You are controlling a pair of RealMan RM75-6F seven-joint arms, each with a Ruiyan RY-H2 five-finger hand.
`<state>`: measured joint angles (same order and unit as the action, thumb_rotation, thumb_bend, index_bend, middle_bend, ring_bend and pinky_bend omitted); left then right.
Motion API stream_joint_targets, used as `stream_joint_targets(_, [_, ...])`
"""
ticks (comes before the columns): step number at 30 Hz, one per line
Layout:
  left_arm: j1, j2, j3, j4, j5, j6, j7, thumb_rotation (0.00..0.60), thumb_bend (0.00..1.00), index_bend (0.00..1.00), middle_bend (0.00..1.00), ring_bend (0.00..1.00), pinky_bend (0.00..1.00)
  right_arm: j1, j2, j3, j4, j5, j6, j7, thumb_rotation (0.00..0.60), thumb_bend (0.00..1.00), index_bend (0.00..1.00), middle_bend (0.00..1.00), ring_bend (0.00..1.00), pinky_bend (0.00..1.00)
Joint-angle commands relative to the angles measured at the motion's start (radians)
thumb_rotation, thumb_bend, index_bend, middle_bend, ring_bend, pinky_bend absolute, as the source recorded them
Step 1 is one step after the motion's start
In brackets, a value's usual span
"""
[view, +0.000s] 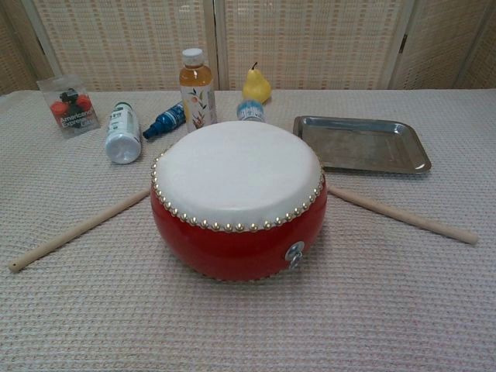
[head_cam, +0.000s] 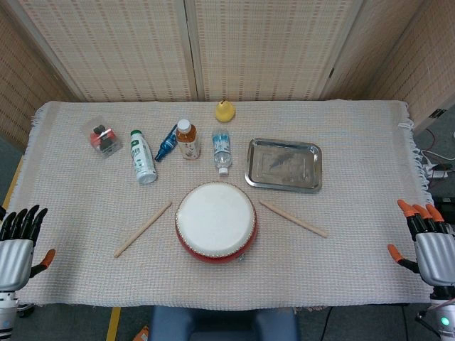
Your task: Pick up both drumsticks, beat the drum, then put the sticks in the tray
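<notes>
Left robot hand (head_cam: 18,241) at lower left edge of head view, fingers apart, holding nothing. Right robot hand (head_cam: 426,238) at lower right edge, fingers spread, also holding nothing. Both hanging off the counter (head_cam: 355,270) edges, well apart from everything on it.

Red drum (head_cam: 215,222) at bottom centre, white skin up. Left drumstick (head_cam: 143,229) lying diagonally just left of drum, near end pointing toward lower left, well apart from left robot hand. Right drumstick (head_cam: 293,218) diagonal just right of drum, near end toward lower right, well apart from right robot hand.

Metal tray (head_cam: 284,165) beyond right drumstick, right of centre, nothing in it.

Farther back, left of the tray: small water bottle (head_cam: 222,150), tea bottle (head_cam: 188,139) upright, blue bottle (head_cam: 166,143) lying, white bottle (head_cam: 143,157) lying, clear packet (head_cam: 102,138) upper left, yellow pear (head_cam: 225,111) farthest.

Chest view: no robot hands in frame; shows drum's red side wall, stud row and metal ring fitting, more clearly than the head view.
</notes>
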<state>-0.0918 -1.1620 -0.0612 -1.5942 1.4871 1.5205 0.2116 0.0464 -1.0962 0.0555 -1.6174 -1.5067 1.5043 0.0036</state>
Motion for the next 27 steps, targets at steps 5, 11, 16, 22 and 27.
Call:
stream_joint_targets(5, [-0.005, -0.003, 0.003, 0.002, 0.0, -0.009, 0.011, 0.6, 0.29, 0.0, 0.0, 0.0, 0.05, 0.008, 0.01, -0.004, -0.003, 0.002, -0.025, 0.037, 0.6, 0.19, 0.07, 0.14, 0.02, 0.09])
stream_joint_targets(11, [0.0, 0.007, 0.009, -0.015, -0.001, -0.009, 0.014, 0.6, 0.29, 0.0, 0.0, 0.0, 0.05, 0.011, 0.013, -0.006, -0.002, 0.001, -0.033, 0.045, 0.6, 0.19, 0.07, 0.14, 0.02, 0.1])
stream_joint_targets(16, [0.002, 0.008, 0.013, -0.017, 0.002, -0.01, 0.008, 0.6, 0.29, 0.0, 0.0, 0.0, 0.05, 0.022, 0.008, -0.002, -0.008, 0.002, -0.047, 0.05, 0.6, 0.19, 0.13, 0.14, 0.05, 0.12])
stream_joint_targets(22, [0.015, 0.017, 0.026, -0.019, 0.003, -0.008, -0.018, 0.6, 0.28, 0.0, 0.0, 0.0, 0.05, 0.089, -0.011, 0.027, -0.026, 0.018, -0.128, 0.026, 0.6, 0.19, 0.24, 0.16, 0.09, 0.15])
stream_joint_targets(27, [0.02, 0.019, 0.039, -0.011, 0.002, -0.021, -0.042, 0.6, 0.29, 0.02, 0.0, 0.0, 0.05, 0.181, -0.054, 0.046, -0.034, 0.072, -0.276, -0.051, 0.6, 0.19, 0.27, 0.16, 0.09, 0.16])
